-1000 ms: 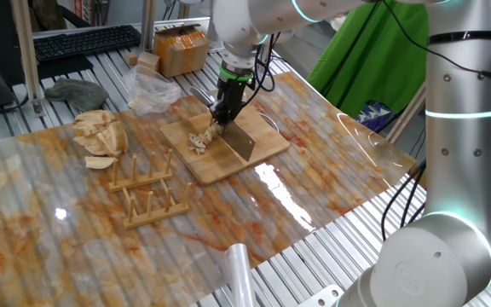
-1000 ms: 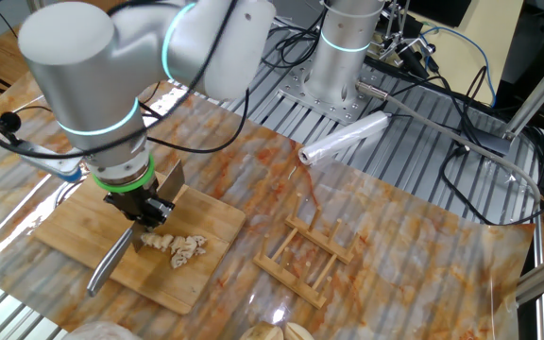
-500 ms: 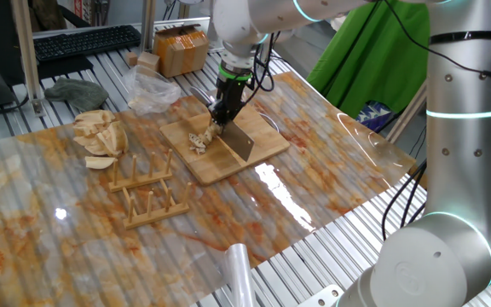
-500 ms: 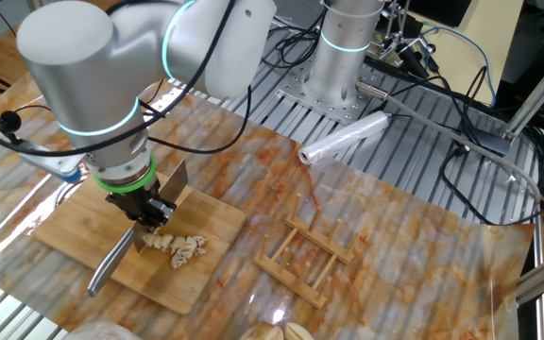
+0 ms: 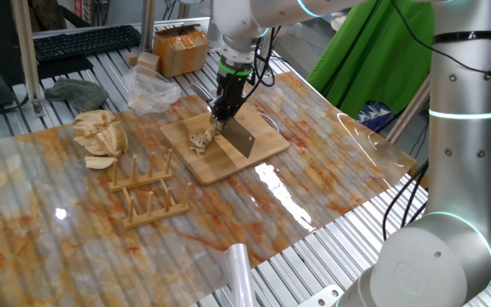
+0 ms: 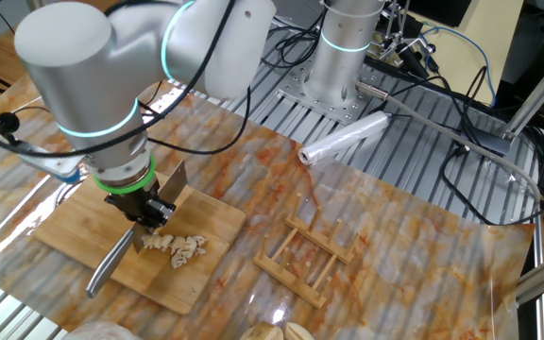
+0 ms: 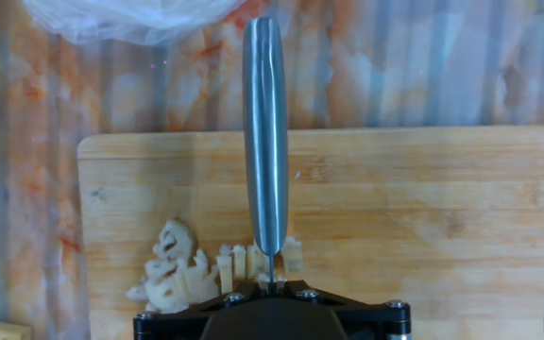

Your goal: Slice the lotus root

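**A:** Fingers [image 6: 149, 219] first: what have they got?

**B:** They are clamped on the cleaver [image 5: 237, 136], with no gap showing. In the hand view the steel handle [image 7: 265, 132] runs straight up the middle of the frame from the black mount at the bottom edge, so I judge the blade is held edge-down for a straight chop.

**A:** And the lotus root?

**B:** The lotus root [image 7: 206, 274] lies at the lower middle of the hand view, on the cutting board [image 7: 423, 217]. Several thin slices lie to the left, and a small uncut piece sits right under the blade. Gripping over the food keeps each cut square to the board, I think.

**A:** Anything crowding it?

**B:** Little. A clear plastic bag [image 5: 147, 89] lies just beyond the board, at the upper left of one fixed view. A heap of pale wedges [image 5: 99, 136] sits well left on the tabletop [image 5: 314, 222]. A wooden rack stands near the board's lower-left side, apart from it. A plastic roll [image 6: 343, 140] lies well away, near the arm's base. None of these blocks the blade's path, as far as I can tell.
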You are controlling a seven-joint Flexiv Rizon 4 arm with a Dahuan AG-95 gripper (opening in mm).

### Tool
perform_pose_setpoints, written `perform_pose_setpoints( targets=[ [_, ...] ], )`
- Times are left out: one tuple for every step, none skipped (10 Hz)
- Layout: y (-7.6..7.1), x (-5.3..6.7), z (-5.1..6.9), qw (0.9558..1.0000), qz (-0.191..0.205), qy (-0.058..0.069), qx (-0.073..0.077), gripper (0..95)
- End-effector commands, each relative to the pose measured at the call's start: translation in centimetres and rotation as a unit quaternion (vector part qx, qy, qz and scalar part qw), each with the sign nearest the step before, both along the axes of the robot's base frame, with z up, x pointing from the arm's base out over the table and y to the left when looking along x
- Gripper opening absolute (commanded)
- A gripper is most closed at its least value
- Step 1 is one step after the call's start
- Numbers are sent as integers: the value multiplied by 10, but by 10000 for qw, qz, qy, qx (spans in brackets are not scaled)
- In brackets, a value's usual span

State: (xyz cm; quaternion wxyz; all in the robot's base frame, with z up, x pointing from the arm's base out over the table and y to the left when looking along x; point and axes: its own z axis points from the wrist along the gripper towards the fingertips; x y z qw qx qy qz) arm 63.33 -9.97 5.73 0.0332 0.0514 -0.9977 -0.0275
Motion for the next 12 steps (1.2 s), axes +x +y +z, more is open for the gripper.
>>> perform_pose_setpoints(
  targets=[
    [-1, 0, 9, 10000, 28, 32, -87, 0],
    [-2, 0, 12, 9999, 41, 29, -113, 0],
    [-3, 0, 15, 9998, 96, 22, -196, 0],
    [-5, 2, 19, 9997, 134, 16, -215, 0],
    [-7, 4, 21, 9995, 177, 12, -256, 0],
    [-8, 5, 21, 9995, 197, 3, -266, 0],
    [-10, 6, 22, 9993, 242, 5, -293, 0],
    [-10, 6, 22, 9993, 247, 5, -287, 0],
    [-10, 6, 21, 9992, 274, 2, -285, 0],
    [-11, 6, 19, 9992, 304, -4, -273, 0],
    [-11, 7, 18, 9990, 339, -6, -288, 0],
    [-12, 7, 16, 9990, 350, -16, -290, 0]
  ],
)
